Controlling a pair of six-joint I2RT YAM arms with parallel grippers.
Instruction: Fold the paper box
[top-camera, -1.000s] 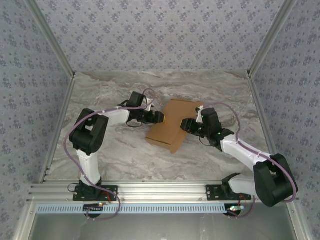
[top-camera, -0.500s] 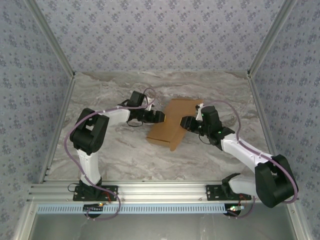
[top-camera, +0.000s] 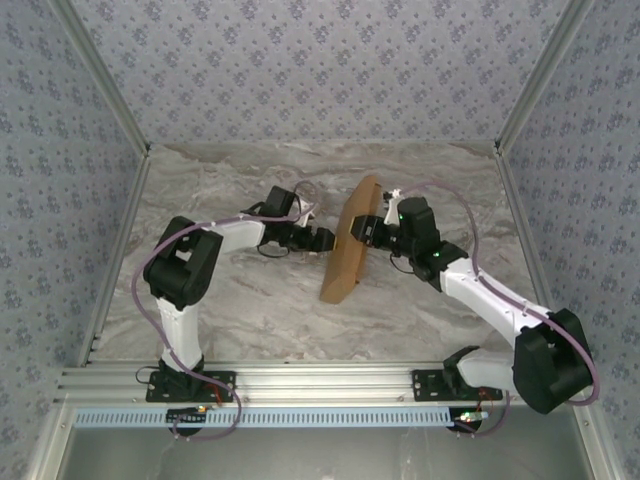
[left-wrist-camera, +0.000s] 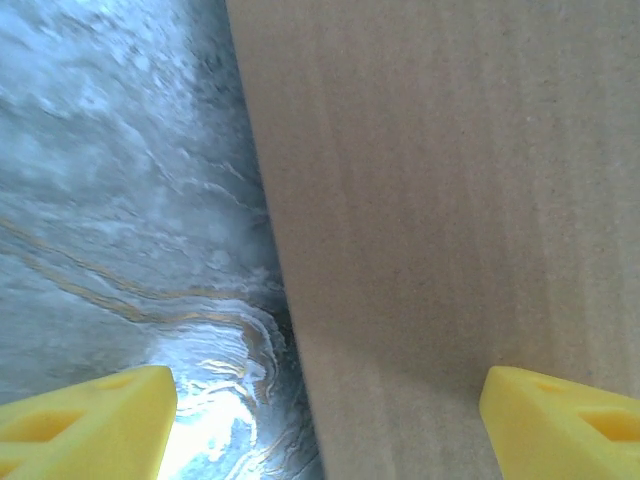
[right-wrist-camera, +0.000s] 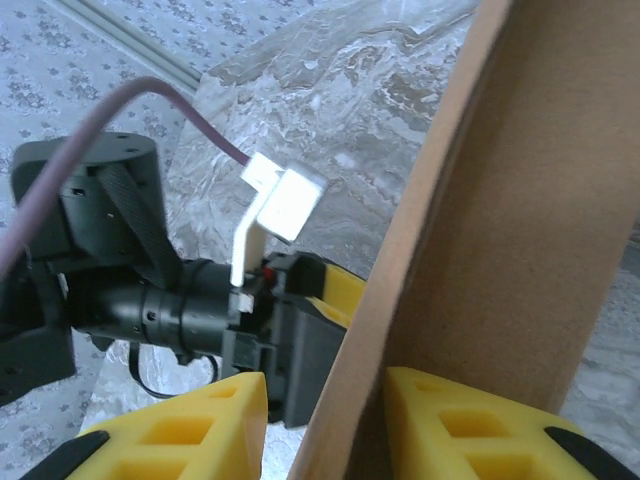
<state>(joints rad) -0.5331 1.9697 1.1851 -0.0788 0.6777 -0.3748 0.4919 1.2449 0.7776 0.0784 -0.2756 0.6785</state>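
Note:
The brown paper box (top-camera: 348, 245) stands tipped up on its long edge in the middle of the table, so from above it reads as a narrow slanted slab. My right gripper (top-camera: 368, 232) is shut on its upper edge from the right; in the right wrist view the cardboard wall (right-wrist-camera: 520, 200) runs between the yellow fingers (right-wrist-camera: 325, 425). My left gripper (top-camera: 322, 240) is open just left of the box. In the left wrist view its fingertips (left-wrist-camera: 325, 415) are spread wide, with the box's flat face (left-wrist-camera: 450, 200) right in front and nothing held.
The marble tabletop (top-camera: 240, 300) spreads around the box. Patterned walls with metal frame rails (top-camera: 110, 250) close in the left, right and back sides. The left arm's wrist and cable (right-wrist-camera: 150, 280) sit close behind the box in the right wrist view.
The box has swung from lying tilted to standing on its edge, raised by the right gripper. The left gripper has opened wider and moved a little right, toward the box.

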